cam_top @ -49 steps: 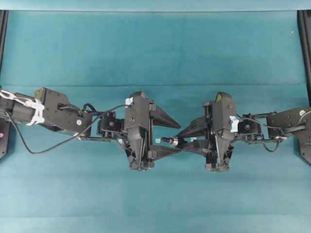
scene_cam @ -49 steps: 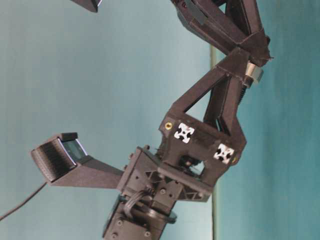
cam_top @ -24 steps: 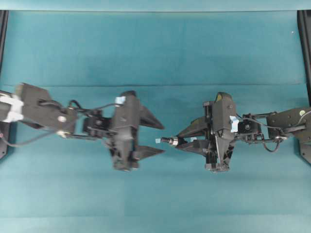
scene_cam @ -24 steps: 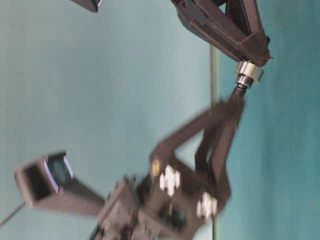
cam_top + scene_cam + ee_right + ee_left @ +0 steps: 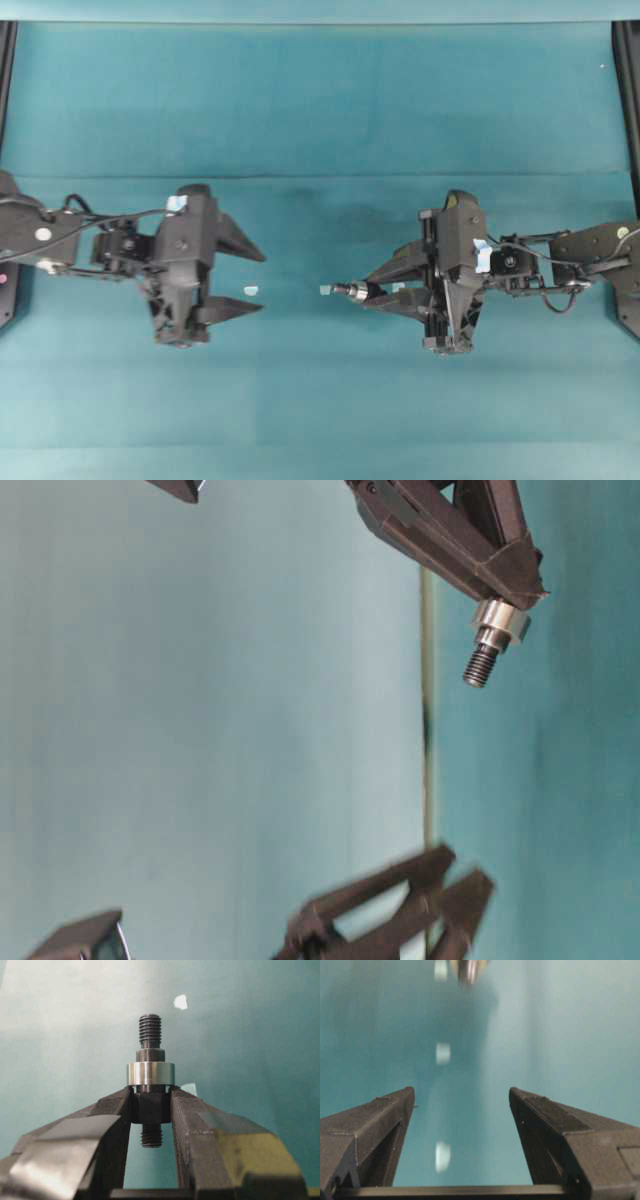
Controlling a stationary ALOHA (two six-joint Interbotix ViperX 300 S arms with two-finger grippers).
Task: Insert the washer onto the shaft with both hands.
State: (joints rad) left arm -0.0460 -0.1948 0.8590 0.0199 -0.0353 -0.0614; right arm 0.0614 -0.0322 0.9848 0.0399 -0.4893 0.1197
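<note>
The washer (image 5: 150, 1073) sits on the shaft (image 5: 150, 1035), seated around a stepped section just above the fingertips of the right gripper (image 5: 150, 1105), with the threaded end of the shaft projecting beyond it and a second threaded end showing below, between the fingers. The right gripper is clamped on the dark body of the shaft; its jaws press both sides. In the overhead view the shaft (image 5: 345, 291) points toward the left side, the washer (image 5: 356, 292) showing as a bright band close to the right gripper (image 5: 378, 292). In the table-level view the washer (image 5: 498, 619) and shaft (image 5: 481, 666) hang clear of the teal surface (image 5: 320, 100). The left gripper (image 5: 252, 281) stands well apart from the shaft tip, its jaws spread wide and holding nothing; the left wrist view shows both fingers (image 5: 375, 1120) parted with only surface between them. Two small pale tape bits (image 5: 250, 290) lie on the surface between the two grippers, one near the left gripper's fingertips, the other (image 5: 326, 290) just beside the shaft end. Nothing stands between the grippers other than these.
</note>
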